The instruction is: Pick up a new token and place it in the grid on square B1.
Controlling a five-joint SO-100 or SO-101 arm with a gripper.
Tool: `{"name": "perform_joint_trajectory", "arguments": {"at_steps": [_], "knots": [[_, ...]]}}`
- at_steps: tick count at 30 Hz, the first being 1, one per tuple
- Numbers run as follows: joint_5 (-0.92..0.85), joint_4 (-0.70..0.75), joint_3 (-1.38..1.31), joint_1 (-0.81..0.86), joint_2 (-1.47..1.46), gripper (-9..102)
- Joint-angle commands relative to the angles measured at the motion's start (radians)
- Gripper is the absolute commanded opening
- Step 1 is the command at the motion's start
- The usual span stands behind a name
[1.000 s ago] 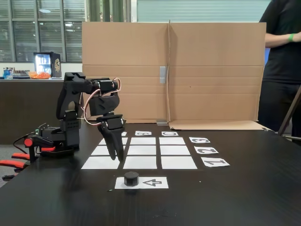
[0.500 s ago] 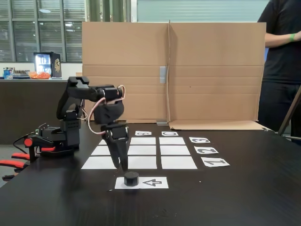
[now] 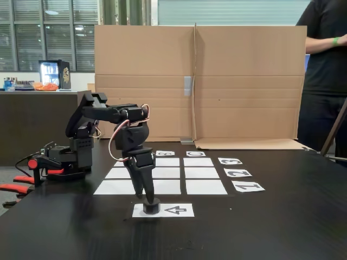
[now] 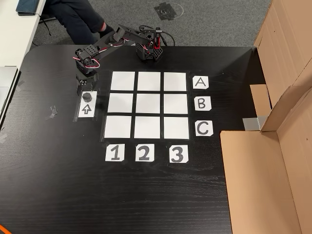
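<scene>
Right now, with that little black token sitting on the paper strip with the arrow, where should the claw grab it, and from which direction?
Best by its side walls, coming straight down from above. The token is squat and lies flat on the arrow strip, so its low sides are the only faces two fingers can pinch across. Nothing stands beside it on the strip, and the gripper hangs right over it, pointing down.
</scene>
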Motion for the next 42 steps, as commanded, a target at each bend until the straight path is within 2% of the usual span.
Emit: {"name": "perform_joint_trajectory", "arguments": {"at_steps": [1, 31, 42], "knots": [[-0.011, 0.005, -0.063, -0.018, -0.011, 27], [-0.008, -0.003, -0.161, -0.051, -0.117, 27], [-0.006, -0.006, -0.166, -0.044, -0.118, 13]]}}
